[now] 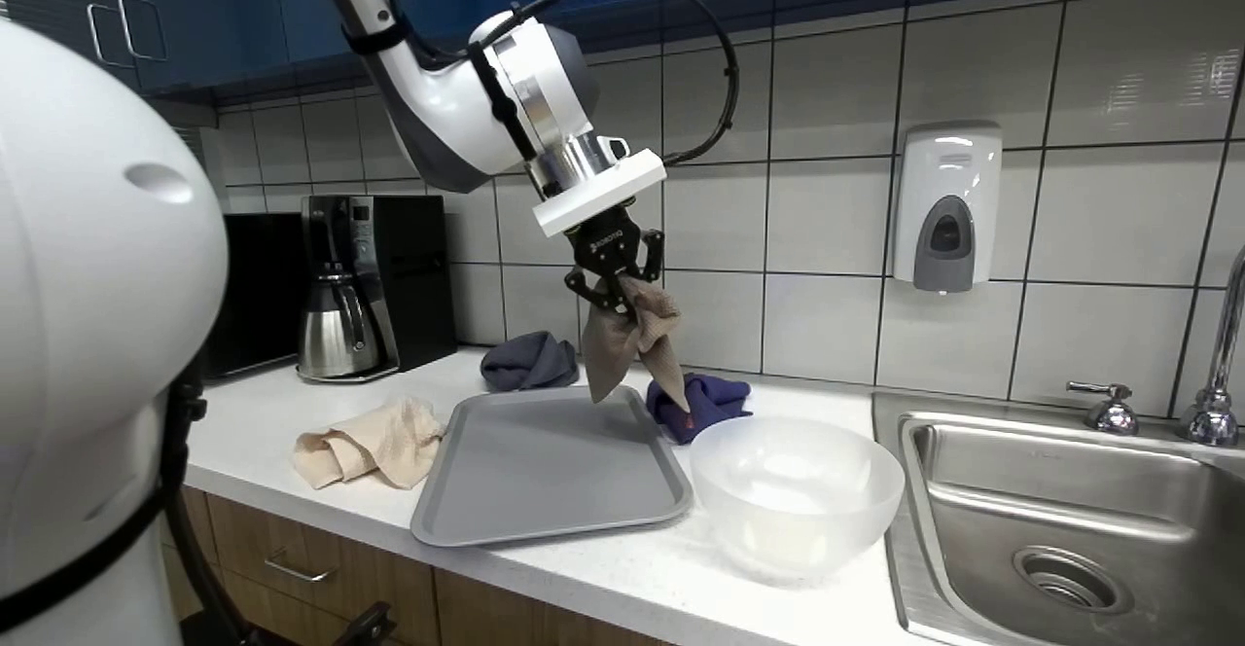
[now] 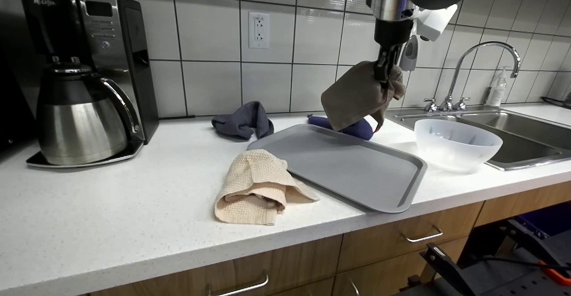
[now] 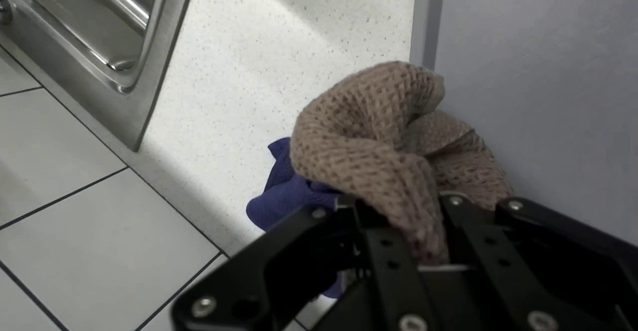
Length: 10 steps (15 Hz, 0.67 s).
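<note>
Gripper point(image 3: 402, 205) pinching one cloth point(image 3: 389, 146); three cloths point(image 1: 374, 442) point(image 1: 530, 364) point(image 1: 708, 401) below.

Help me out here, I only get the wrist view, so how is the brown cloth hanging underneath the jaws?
Observer: In an exterior view, the brown cloth droops in two pointed ends below the jaws.
Operator: Okay, and which cloth lies closest to the front edge of the counter?
Observer: A crumpled cream cloth, beside the gray tray.
Operator: Got it. What stands across the gray tray from the sink?
Observer: A coffee maker with a steel carafe, seen in both exterior views.
</note>
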Each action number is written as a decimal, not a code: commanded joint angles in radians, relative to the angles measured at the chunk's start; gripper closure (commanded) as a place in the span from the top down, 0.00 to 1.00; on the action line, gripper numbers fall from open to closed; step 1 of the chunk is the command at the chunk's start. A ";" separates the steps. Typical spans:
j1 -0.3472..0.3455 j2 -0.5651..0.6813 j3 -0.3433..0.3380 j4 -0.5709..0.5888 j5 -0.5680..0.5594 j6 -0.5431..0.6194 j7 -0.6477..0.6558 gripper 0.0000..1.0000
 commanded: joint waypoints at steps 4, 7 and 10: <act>0.017 -0.095 0.026 -0.057 0.034 -0.127 -0.043 0.04; 0.031 -0.106 0.029 -0.074 0.053 -0.150 -0.065 0.04; 0.047 -0.112 0.040 -0.086 0.087 -0.173 -0.092 0.04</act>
